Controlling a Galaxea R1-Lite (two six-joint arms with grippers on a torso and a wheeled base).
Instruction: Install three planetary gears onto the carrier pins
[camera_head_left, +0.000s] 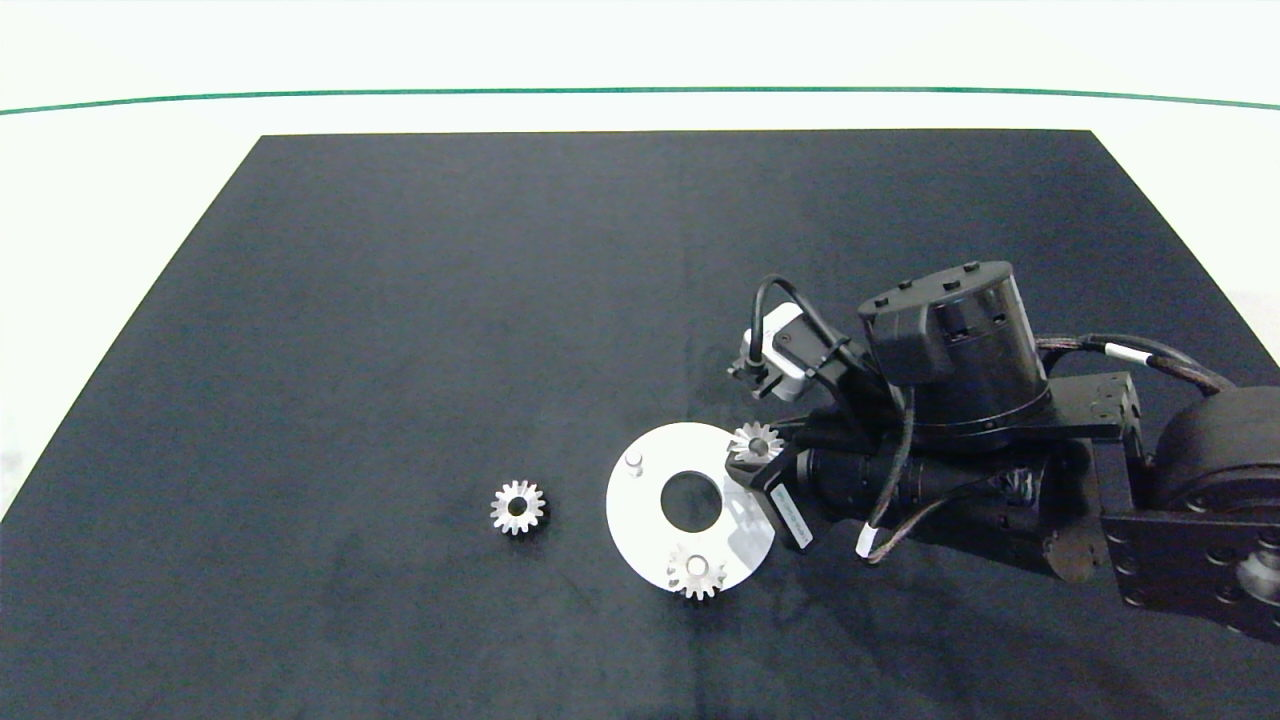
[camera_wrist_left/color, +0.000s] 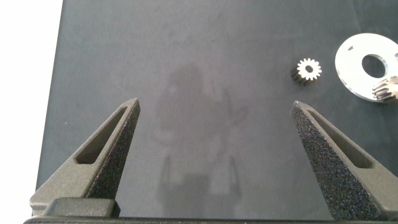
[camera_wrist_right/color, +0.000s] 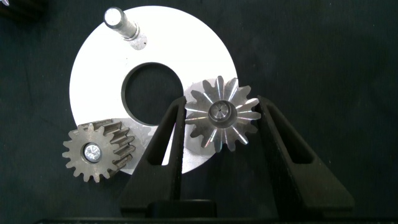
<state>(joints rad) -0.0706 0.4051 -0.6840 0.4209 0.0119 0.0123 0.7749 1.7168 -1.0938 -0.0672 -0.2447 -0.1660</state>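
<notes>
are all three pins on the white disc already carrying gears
No, one short white-grey pin on the flat white round disc stands bare, and one small silvery gear lies on the mat.

open mat (camera_head_left: 400, 330) left of the disc (camera_head_left: 650, 530)

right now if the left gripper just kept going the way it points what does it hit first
Probably nothing but the bare black mat. The left gripper is open, and the loose gear lies off to one side of its line, though depth is hard to judge.

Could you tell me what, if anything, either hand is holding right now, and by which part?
The right hand grips a small silvery metal spur gear by opposite sides of its toothed rim, over a pin on the flat white round disc. The left hand is open and empty.
</notes>
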